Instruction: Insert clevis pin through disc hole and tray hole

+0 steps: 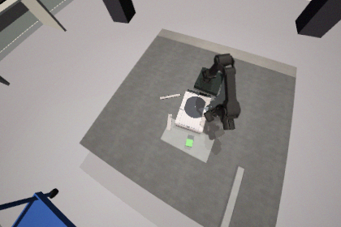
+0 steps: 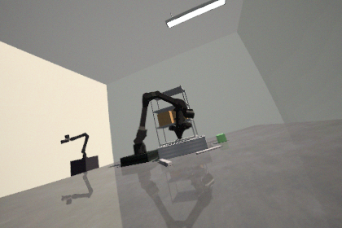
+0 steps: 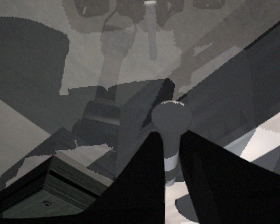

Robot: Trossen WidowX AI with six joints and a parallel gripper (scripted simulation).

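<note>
1. We have the grey steel clevis pin with its round head (image 3: pixel 171 118) clamped in the black parallel-jaw gripper (image 1: pixel 207 112) (image 2: pixel 179 138) (image 3: pixel 168 140). The head shows above the fingertips, the shank between them.
2. The wide, dark-looking aluminium disc (image 1: pixel 192 111) lies flat in the pale, rimmed steel tray (image 1: pixel 187 124) (image 2: pixel 183 149). From above, our claw is by the tray's edge, off the disc's middle.
3. The black six-joint arm (image 1: pixel 230 88) (image 2: pixel 142 117) reaches around the tray's side; the small green cube (image 1: pixel 189 143) (image 2: pixel 221 138) stands apart.
4. We judge the grasp done and carrying under way. Left for us: centre the pin over both holes, lower it until its head bears on the disc, open up and back clear. We cannot tell how well the holes line up.
</note>
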